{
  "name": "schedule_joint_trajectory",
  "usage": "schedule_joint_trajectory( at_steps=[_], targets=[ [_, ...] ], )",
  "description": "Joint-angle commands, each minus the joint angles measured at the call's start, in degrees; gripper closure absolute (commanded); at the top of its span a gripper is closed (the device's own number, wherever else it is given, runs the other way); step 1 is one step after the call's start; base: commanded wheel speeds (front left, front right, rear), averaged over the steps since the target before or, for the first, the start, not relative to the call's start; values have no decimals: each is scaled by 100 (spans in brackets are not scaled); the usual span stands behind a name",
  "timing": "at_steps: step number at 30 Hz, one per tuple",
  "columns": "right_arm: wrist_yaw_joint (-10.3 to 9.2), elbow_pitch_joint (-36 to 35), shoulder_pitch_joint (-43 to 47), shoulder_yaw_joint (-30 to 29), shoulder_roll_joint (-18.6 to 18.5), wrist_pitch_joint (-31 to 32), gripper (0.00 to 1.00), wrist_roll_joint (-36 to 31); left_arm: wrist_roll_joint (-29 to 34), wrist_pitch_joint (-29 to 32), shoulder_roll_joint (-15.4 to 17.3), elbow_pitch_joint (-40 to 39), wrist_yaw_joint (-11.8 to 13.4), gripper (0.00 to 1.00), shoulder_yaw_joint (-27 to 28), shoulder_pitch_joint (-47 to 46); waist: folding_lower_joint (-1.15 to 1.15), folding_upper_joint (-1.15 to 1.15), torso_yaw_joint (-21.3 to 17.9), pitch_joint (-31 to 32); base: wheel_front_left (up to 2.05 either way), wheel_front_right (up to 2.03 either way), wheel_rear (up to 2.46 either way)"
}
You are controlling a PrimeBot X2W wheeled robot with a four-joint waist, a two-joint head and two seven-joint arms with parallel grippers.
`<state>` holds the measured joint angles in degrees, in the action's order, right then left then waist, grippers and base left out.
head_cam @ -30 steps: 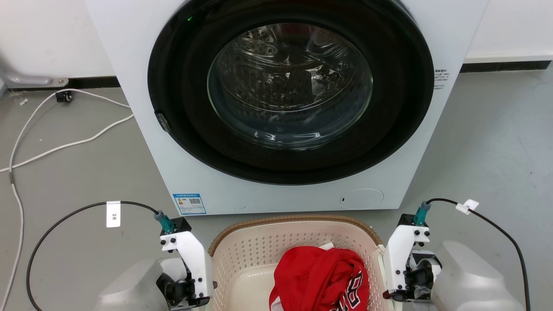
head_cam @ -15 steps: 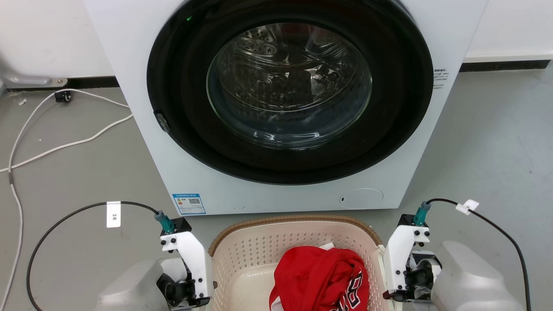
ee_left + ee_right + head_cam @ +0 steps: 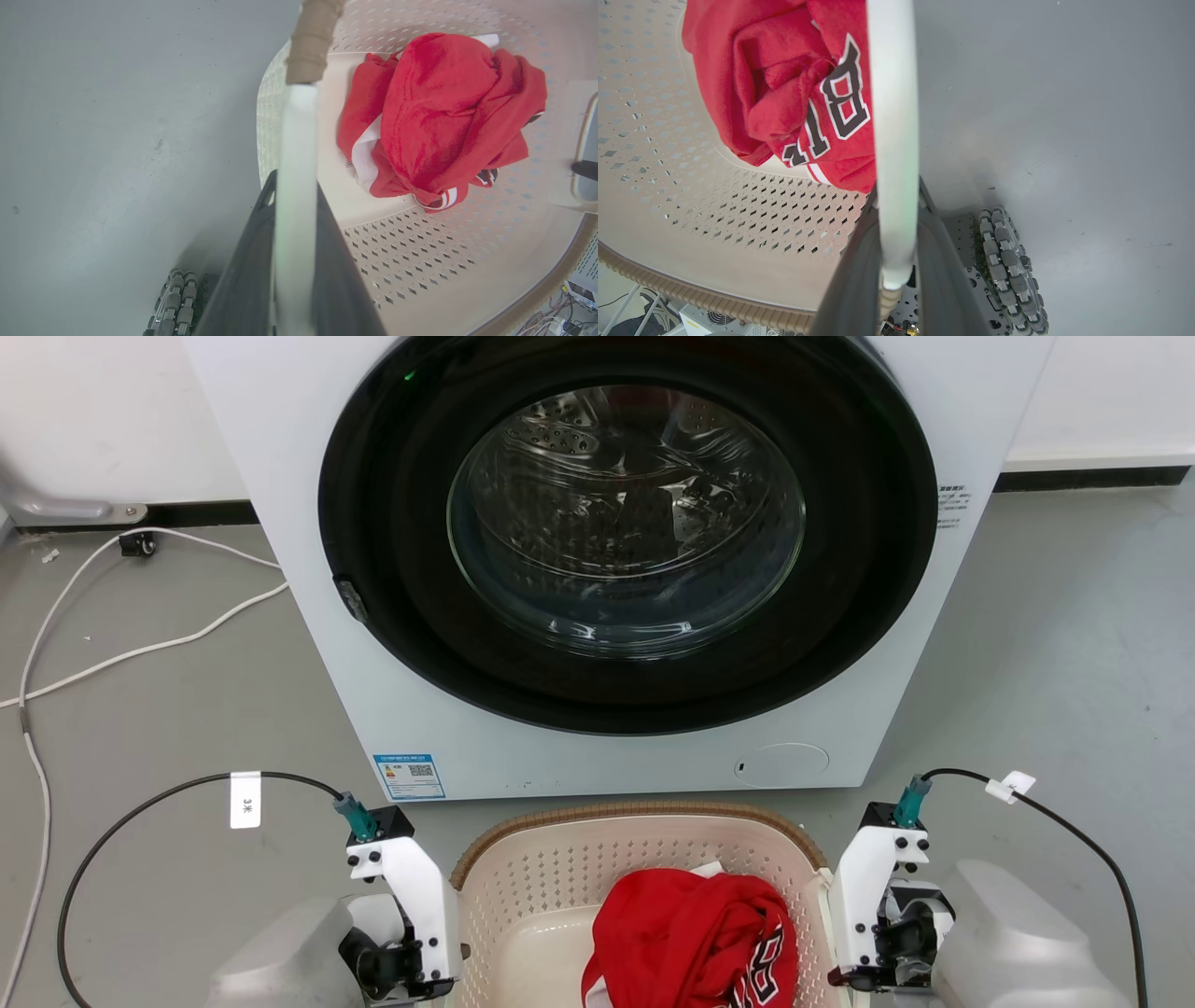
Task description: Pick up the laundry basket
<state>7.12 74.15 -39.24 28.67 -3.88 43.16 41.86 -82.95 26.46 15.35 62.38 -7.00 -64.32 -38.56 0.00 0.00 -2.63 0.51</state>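
Laundry basket sits low before washing machine, dead between your arms. Left gripper clenched on left handle, right gripper clenched on right handle. Each handle's long axis runs along fingers. Arms equally near. You lift both together, level, or red garment slides.

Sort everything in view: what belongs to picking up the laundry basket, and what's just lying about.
Job in hand:
laundry basket
left end effector, closed on one white handle
right end effector, closed on the other

Lying about:
washing machine
red garment, inside the basket
white cable on the floor
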Motion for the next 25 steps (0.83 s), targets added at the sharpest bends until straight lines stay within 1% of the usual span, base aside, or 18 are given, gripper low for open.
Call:
schedule_joint_trajectory(
  at_steps=[1, 25],
  targets=[
    [67, -62, 46, -27, 184, -30, 100, 54, -62, -29, -190, -148, -87, 100, 1, 39, 0, 0, 1, 3, 0, 0, 0],
    [67, -62, 64, -76, 185, -56, 100, -10, -99, -88, -211, -165, -87, 100, -59, 7, 0, 0, 24, -29, 0, 0, 0]
  ],
)
